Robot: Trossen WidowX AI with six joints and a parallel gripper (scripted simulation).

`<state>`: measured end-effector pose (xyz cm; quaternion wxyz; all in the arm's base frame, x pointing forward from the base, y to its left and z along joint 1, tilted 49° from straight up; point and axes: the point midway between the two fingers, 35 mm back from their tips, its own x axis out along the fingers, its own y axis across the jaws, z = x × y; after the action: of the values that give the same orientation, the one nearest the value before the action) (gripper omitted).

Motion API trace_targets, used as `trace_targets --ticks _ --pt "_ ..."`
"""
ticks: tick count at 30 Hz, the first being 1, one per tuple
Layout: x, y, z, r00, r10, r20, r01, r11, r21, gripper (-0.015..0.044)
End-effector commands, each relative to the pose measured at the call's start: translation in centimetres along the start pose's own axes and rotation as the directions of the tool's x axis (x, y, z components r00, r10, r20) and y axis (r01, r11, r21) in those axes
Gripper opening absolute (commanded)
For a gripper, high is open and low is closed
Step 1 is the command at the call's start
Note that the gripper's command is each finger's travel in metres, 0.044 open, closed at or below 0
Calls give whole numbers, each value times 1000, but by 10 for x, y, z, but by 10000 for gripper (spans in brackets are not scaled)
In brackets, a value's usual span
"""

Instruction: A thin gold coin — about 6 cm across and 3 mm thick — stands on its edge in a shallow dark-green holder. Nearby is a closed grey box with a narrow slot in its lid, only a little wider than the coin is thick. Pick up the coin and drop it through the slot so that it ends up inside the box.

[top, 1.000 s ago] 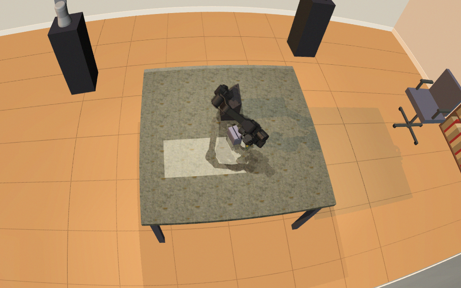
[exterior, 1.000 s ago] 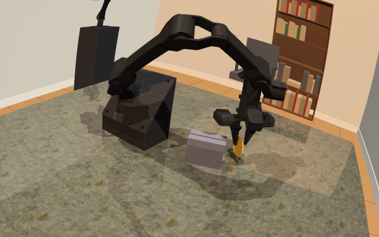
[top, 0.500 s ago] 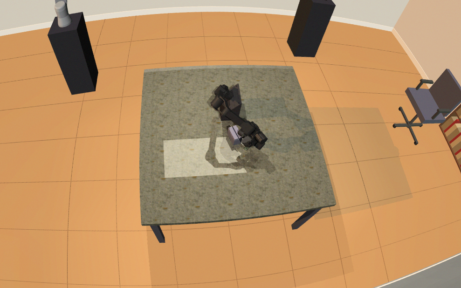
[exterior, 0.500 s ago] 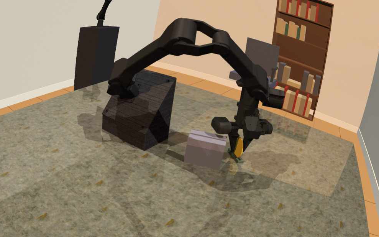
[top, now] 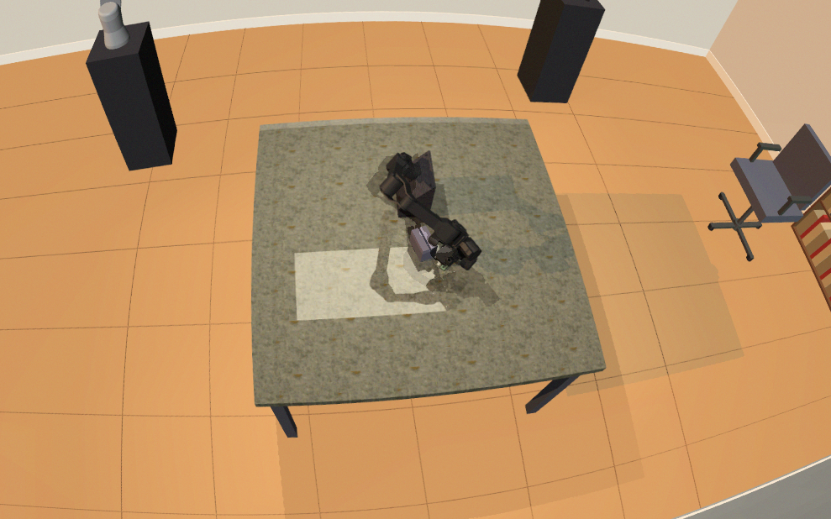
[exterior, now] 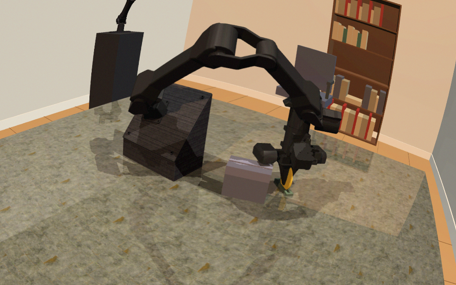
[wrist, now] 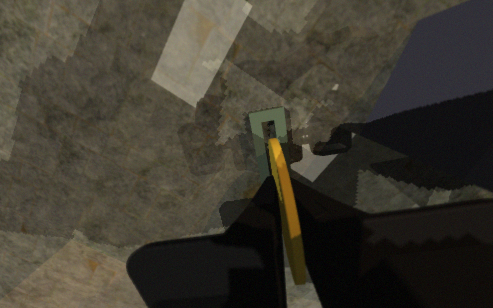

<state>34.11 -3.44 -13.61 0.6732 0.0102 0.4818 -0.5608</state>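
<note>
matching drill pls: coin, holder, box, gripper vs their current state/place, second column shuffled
1. coin
2. holder
3. box
4. gripper

A. grey, lid on, standing beside the holder
B. dark green, flat on the table under the coin
C. shut on the coin's two faces
D. gold, on edge, pinched between the fingers

Pairs: 1-D, 2-B, 3-A, 4-C
</note>
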Motion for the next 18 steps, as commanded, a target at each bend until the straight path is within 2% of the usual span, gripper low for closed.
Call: trace_targets --ticks 1,18 --pt "0 0 0 1000 -1 6 1 1000 -4 0" --pt "-35 4 1 1000 4 3 -4 1000 -5 0"
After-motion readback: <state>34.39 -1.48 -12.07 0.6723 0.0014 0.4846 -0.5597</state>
